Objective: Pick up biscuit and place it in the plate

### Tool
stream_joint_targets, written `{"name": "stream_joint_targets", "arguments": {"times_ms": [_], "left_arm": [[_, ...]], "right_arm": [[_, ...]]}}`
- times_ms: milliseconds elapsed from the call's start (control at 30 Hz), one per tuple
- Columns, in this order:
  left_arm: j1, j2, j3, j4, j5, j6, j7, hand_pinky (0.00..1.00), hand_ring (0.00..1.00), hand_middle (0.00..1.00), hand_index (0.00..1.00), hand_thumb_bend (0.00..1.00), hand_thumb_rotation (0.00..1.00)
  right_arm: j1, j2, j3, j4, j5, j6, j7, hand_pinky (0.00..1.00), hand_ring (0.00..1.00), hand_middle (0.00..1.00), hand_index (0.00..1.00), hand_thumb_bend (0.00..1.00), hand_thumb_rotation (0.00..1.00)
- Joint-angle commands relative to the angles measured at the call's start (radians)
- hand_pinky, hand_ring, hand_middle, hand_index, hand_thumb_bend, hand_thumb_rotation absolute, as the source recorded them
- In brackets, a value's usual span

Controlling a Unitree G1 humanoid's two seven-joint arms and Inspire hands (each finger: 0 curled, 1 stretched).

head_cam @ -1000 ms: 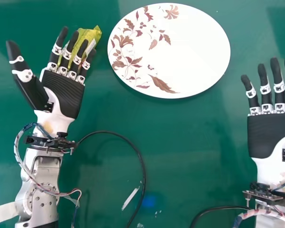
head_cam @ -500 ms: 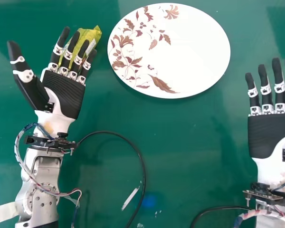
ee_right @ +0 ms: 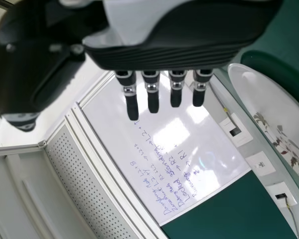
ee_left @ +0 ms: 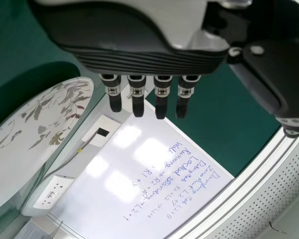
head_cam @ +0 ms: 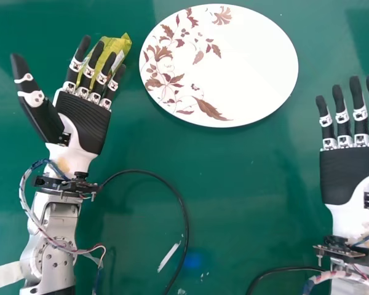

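Observation:
The left hand (head_cam: 83,117) is open at the left of the head view, its straight fingers above the biscuit's yellow-green wrapper (head_cam: 119,45) and partly hiding it. Whether they touch is not clear. Just right of the biscuit lies the white oval plate (head_cam: 252,67) with brown leaf patterns, nothing on it. At the right edge is the right hand (head_cam: 350,175), open, apart from the plate. In the left wrist view the left hand (ee_left: 149,62) has straight fingers, with the plate (ee_left: 35,119) off to one side. The right wrist view has the right hand (ee_right: 159,57) and the plate (ee_right: 259,94).
A black cable (head_cam: 183,209) curves over the green table (head_cam: 234,184) between the arms. A small white strip (head_cam: 168,257) and some crumbs lie near it. A whiteboard (ee_left: 124,174) with writing and wall sockets stand beyond the table.
The right hand has shifted very slightly. The left hand has moved a touch to the right; biscuit and plate have stayed put.

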Motion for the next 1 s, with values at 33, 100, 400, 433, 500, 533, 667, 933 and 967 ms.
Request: {"name": "stream_joint_targets", "arguments": {"times_ms": [33, 100, 400, 433, 500, 533, 667, 933, 967], "left_arm": [[0.019, -0.002, 0.011, -0.009, -0.011, -0.003, 0.004, 1.00, 1.00, 1.00, 0.98, 1.00, 0.77], [0.020, -0.005, 0.013, -0.014, -0.010, -0.010, 0.005, 1.00, 1.00, 1.00, 0.98, 1.00, 0.78], [0.051, -0.027, -0.003, -0.112, 0.076, -0.085, 0.068, 1.00, 1.00, 1.00, 0.97, 1.00, 0.78], [0.053, -0.026, -0.005, -0.123, 0.090, -0.096, 0.072, 1.00, 1.00, 1.00, 0.98, 1.00, 0.77], [0.057, -0.027, -0.009, -0.145, 0.103, -0.104, 0.085, 1.00, 1.00, 1.00, 0.97, 1.00, 0.77], [0.059, -0.028, -0.009, -0.154, 0.103, -0.104, 0.091, 1.00, 1.00, 1.00, 0.97, 1.00, 0.77], [0.061, -0.032, -0.010, -0.180, 0.099, -0.104, 0.111, 1.00, 1.00, 1.00, 0.97, 1.00, 0.75], [0.046, -0.028, -0.004, -0.167, 0.123, -0.168, 0.102, 1.00, 1.00, 1.00, 0.97, 1.00, 0.76], [0.043, -0.026, -0.004, -0.163, 0.127, -0.176, 0.100, 1.00, 1.00, 1.00, 0.97, 1.00, 0.76]], "right_arm": [[0.008, -0.001, -0.002, 0.006, 0.011, -0.003, 0.025, 0.97, 1.00, 0.98, 0.92, 0.94, 0.56], [0.010, 0.006, -0.002, 0.003, -0.009, -0.008, 0.010, 0.97, 1.00, 0.98, 0.92, 0.94, 0.57], [0.008, 0.009, -0.003, 0.006, -0.007, -0.004, 0.007, 0.99, 1.00, 0.98, 0.92, 0.96, 0.58], [0.007, 0.008, -0.002, 0.007, -0.005, -0.003, 0.011, 0.99, 1.00, 0.98, 0.91, 0.97, 0.58], [0.007, 0.011, 0.000, 0.005, -0.008, -0.003, 0.007, 1.00, 0.99, 0.96, 0.90, 0.98, 0.59], [0.008, 0.013, 0.001, 0.003, -0.003, 0.003, 0.000, 1.00, 0.99, 0.96, 0.90, 0.98, 0.59], [0.006, 0.014, 0.002, 0.003, -0.011, -0.001, -0.002, 1.00, 0.98, 0.96, 0.89, 0.98, 0.59], [0.002, 0.016, 0.000, 0.010, -0.012, -0.004, 0.005, 0.96, 0.95, 0.93, 0.88, 0.96, 0.62], [0.001, 0.017, 0.000, 0.014, -0.020, -0.011, 0.008, 0.97, 0.95, 0.93, 0.87, 0.97, 0.62]]}}
